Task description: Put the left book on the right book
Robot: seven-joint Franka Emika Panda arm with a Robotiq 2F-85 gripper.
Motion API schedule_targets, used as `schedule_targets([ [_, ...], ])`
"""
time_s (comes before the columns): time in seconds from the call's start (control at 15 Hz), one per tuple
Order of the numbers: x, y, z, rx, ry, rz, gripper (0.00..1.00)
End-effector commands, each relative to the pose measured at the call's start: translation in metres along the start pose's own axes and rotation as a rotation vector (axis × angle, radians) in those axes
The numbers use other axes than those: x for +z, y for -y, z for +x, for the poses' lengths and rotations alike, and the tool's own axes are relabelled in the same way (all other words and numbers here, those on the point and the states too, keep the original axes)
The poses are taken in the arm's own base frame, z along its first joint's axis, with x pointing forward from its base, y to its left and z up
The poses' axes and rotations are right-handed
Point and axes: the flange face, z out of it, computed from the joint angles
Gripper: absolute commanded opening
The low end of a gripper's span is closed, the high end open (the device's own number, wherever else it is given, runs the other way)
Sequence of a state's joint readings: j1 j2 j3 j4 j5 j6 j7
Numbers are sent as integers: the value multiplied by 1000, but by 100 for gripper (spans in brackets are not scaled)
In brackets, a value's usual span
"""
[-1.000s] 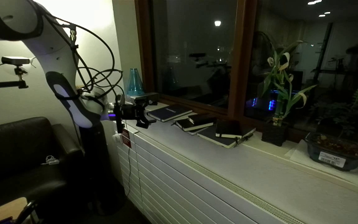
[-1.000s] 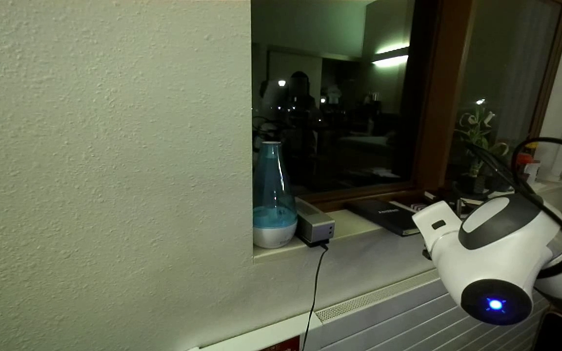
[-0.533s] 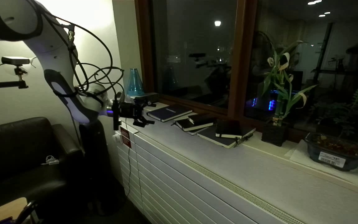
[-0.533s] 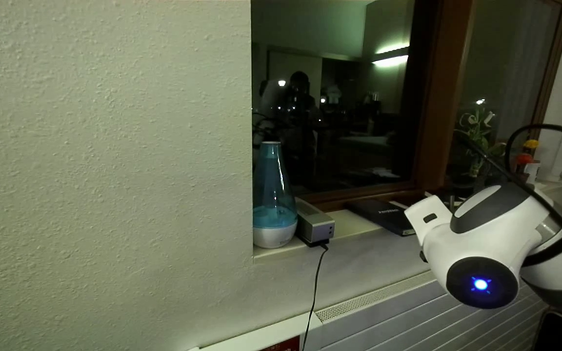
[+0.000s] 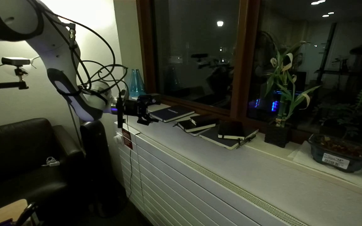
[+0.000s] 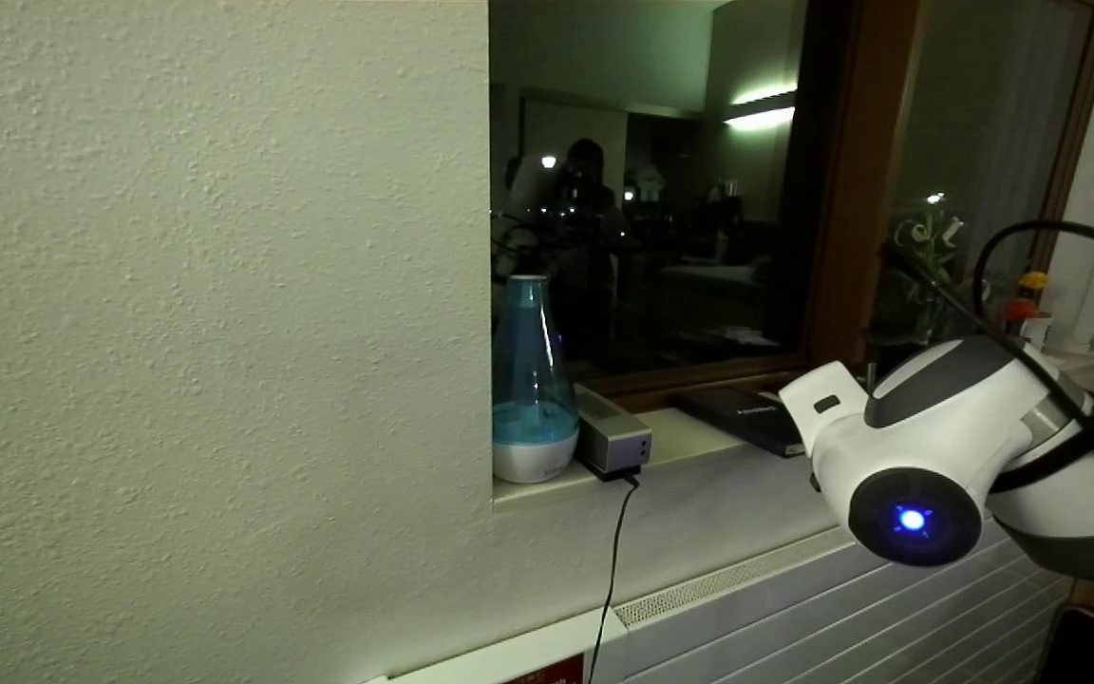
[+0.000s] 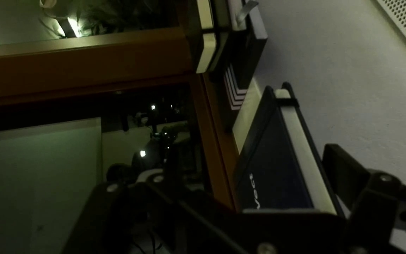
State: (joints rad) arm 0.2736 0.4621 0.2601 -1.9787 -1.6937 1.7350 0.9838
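End effector point(image 5: 152, 111), one: jaws wide apart, nothing held; sited by the left end of the sill point(image 5: 262, 166), near the navy book point(image 5: 172, 113), contact not certain

Latest change: over the last second you have lifted it a little, the arm point(image 6: 898, 442) moving up and leftward in an exterior view; every book lies as it lay, so the second has likely served positioning, not stacking

Navy book, white lettering: flat, leftmost of the row, in the wrist view seen through the gap

Middle pile point(image 5: 189, 124), dark notebooks: just beside it

Grey book point(image 5: 215, 138), thin pale edge: further right, partly under the black notebook point(image 5: 230, 129)

Meant as left: you cannot settle it; navy by place in the row, or grey; either way on the sill, outside your grip, so a grasp seems the next need
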Motion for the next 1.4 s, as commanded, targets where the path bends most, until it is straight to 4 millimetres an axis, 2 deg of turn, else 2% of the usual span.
schedule_targets([
  [0.0,2,-7,1,-43,0,14,100],
  [0.27,2,-6,-6,-177,-3,32,100],
  [0.67,0,-20,-7,-306,-58,55,100],
  [1.33,-2,-36,-12,-241,-152,67,100],
])
